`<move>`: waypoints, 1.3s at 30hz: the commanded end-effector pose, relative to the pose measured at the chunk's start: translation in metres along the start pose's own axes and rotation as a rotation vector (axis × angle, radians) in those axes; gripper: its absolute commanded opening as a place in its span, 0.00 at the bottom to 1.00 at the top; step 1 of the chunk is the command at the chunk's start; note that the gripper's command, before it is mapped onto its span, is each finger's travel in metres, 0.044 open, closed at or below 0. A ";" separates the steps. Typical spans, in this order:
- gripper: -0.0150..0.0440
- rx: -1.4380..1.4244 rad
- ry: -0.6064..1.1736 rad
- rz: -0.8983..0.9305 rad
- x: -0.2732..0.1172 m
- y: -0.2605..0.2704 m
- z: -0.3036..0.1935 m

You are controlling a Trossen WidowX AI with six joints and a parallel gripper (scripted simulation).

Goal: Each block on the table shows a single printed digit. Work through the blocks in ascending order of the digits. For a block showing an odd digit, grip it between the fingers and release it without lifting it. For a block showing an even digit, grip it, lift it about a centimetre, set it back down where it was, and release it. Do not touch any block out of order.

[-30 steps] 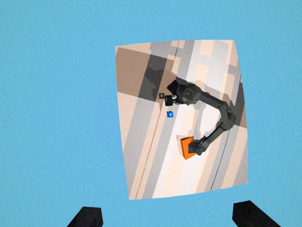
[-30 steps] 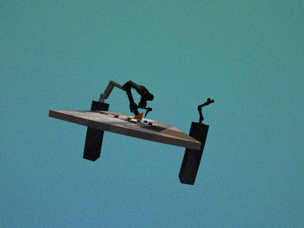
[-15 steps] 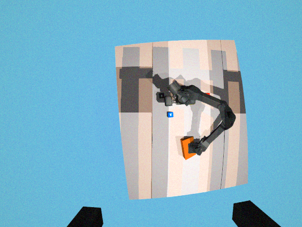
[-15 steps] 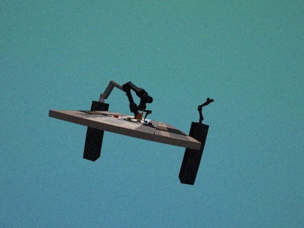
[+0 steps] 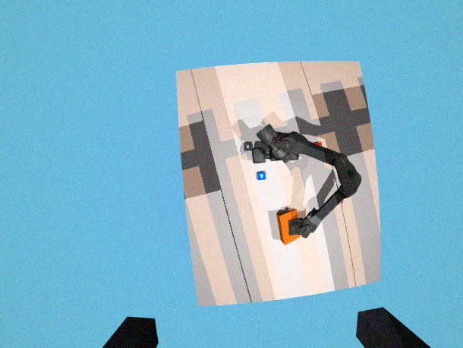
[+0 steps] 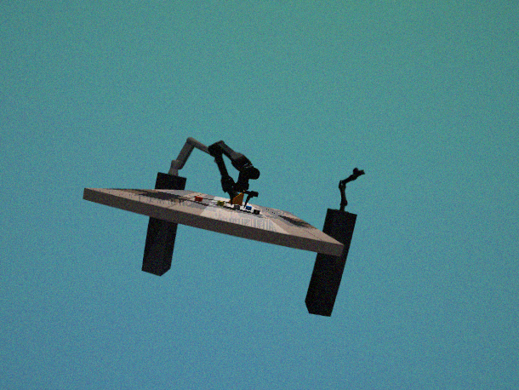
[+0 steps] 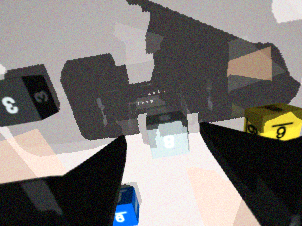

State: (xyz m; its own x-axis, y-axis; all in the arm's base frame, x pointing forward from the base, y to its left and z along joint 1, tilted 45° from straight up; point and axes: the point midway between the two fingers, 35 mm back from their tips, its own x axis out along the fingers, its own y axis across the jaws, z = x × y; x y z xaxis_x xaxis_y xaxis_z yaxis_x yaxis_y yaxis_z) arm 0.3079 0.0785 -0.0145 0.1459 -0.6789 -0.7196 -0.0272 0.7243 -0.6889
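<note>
My gripper (image 6: 240, 204) (image 7: 162, 133) is open, low over the pale block (image 6: 236, 207) (image 7: 168, 140), which shows an 8 between and a little beyond the fingertips in the wrist view. The arm hides this block in the top view. A black block (image 5: 247, 146) (image 6: 256, 211) (image 7: 14, 100) shows a 3. A yellow block (image 6: 220, 203) (image 7: 281, 125) shows a 6 or 9 with a bar above it in the wrist view. A blue block (image 5: 261, 175) (image 7: 128, 207) is partly behind the left finger; its digit is unclear. A red block (image 5: 318, 144) (image 6: 198, 198) peeks out beside the arm; its digit is unreadable.
A larger orange block (image 5: 287, 228) (image 6: 238, 198) stands by the arm's base. The arm (image 5: 347, 176) bends over the table (image 5: 247, 81). A second, small arm (image 6: 343, 192) stands on a black pedestal (image 6: 329, 281) beyond the table edge.
</note>
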 end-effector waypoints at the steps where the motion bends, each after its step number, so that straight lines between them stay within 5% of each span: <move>1: 0.53 -0.006 -0.001 -0.003 0.001 0.000 0.000; 3: 0.46 -0.006 -0.001 -0.003 0.001 0.000 0.000; 39: 0.46 -0.006 -0.001 -0.003 -0.014 0.000 0.000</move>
State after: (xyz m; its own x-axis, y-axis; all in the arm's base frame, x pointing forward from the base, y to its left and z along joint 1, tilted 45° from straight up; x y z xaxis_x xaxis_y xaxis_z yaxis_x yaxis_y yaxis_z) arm 0.3052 0.0866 -0.0054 0.1464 -0.6841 -0.7146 -0.0391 0.7178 -0.6951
